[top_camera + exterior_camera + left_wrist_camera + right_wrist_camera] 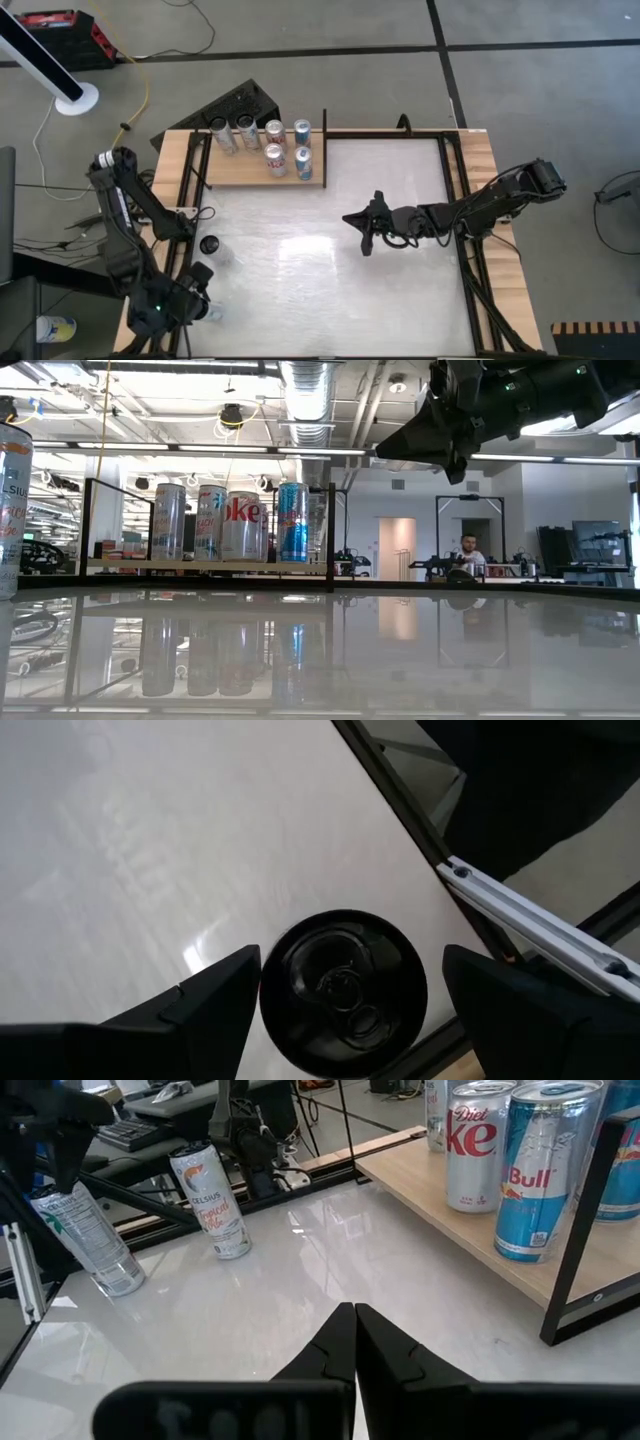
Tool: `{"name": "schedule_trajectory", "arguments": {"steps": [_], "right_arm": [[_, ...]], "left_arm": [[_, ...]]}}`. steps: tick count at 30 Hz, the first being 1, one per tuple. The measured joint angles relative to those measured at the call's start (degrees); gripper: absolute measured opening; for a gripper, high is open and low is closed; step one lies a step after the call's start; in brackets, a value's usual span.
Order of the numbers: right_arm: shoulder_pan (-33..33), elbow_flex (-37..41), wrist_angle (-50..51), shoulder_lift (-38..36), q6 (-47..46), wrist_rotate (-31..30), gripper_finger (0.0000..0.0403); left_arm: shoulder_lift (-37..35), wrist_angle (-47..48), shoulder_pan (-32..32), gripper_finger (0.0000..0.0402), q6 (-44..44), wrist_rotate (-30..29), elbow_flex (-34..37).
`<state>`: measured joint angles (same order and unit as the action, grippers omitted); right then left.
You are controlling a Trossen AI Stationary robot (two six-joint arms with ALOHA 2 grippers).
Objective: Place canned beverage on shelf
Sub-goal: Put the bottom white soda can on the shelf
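A white can with a black top (343, 992) stands upright on the white table near its near left corner; it also shows in the high view (214, 312) and the right wrist view (85, 1240). My left gripper (345, 995) is open above it, one finger on either side of the can's top, not touching it. A second Celsius can (209, 245) (210, 1200) stands a little farther back. The light-wood shelf (240, 172) (470, 1230) at the far left holds several upright cans. My right gripper (362, 232) (355, 1320) is shut and empty above the table's middle.
The shelf's black uprights (585, 1230) frame its front edge. A black rail (530, 920) runs along the table's left side close to the can. A person (467, 550) sits far off in the room. Bare tabletop (320, 290) lies between the two arms.
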<state>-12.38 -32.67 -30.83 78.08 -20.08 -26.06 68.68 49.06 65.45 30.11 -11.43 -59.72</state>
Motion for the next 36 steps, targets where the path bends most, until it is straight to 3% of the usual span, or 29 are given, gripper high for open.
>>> {"name": "schedule_trajectory", "arguments": {"steps": [18, 27, 31, 36], "right_arm": [[-1.54, 0.0, 0.12, 0.0, 0.2, 0.0, 0.0027], [-2.27, 0.0, 0.46, 0.0, 0.44, 0.0, 0.0027], [-2.27, 0.0, 0.49, 0.0, 0.99, 0.0, 0.0027], [-2.27, 0.0, 0.53, 0.0, 3.35, 0.48, 0.0027]], "left_arm": [[2.57, 0.05, -0.54, 0.0295, 2.46, 0.61, 0.04], [2.63, 1.48, -3.49, 0.0235, 2.38, 4.47, -0.03], [2.69, 1.87, -5.92, 0.0234, -0.3, 6.42, -0.75], [2.8, 2.21, -10.37, 0.0234, -10.74, 5.54, -5.54]]}}
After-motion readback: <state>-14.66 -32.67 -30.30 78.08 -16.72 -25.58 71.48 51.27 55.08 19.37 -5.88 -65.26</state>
